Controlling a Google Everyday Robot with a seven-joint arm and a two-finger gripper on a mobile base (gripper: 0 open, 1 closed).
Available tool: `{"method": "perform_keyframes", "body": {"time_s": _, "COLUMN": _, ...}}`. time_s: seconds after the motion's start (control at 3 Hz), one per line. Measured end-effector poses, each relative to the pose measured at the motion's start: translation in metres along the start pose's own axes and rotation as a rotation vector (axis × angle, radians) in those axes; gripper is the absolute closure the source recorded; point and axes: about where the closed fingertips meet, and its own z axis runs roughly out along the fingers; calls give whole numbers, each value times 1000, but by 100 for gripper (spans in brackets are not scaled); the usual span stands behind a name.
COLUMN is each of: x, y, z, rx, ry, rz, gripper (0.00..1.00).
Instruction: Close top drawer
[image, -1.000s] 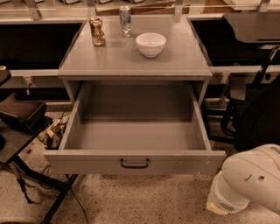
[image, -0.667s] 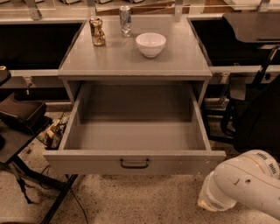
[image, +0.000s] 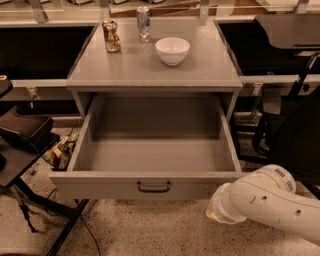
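The top drawer (image: 100, 186) is a wide grey box pulled fully out of the grey cabinet (image: 150, 70). Its inside is empty. A small dark bar handle (image: 153, 187) sits at the centre of the front panel. My white arm (image: 260, 202) comes in from the lower right, and its rounded end lies just below the drawer's right front corner. My gripper is in view, with its fingers shut. No other drawers show below the open one.
On the cabinet top stand a white bowl (image: 172, 50), a silver can (image: 143, 23) and a brown crumpled can (image: 111, 36). A black chair (image: 300, 135) stands at the right. A black stand with a dark bag (image: 25, 132) is at the left. The floor is speckled.
My arm has moved left and slightly down, toward the drawer's right front corner. The drawer has not moved.
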Motion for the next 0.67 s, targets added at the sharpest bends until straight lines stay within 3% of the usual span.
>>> {"method": "perform_keyframes", "body": {"time_s": 0.33, "x": 0, "y": 0, "z": 0, "rx": 0, "ry": 0, "rz": 0, "gripper": 100}}
{"method": "perform_keyframes", "body": {"time_s": 0.67, "x": -13, "y": -15, "z": 13, "rx": 32, "ry": -35, "rz": -29, "gripper": 100}}
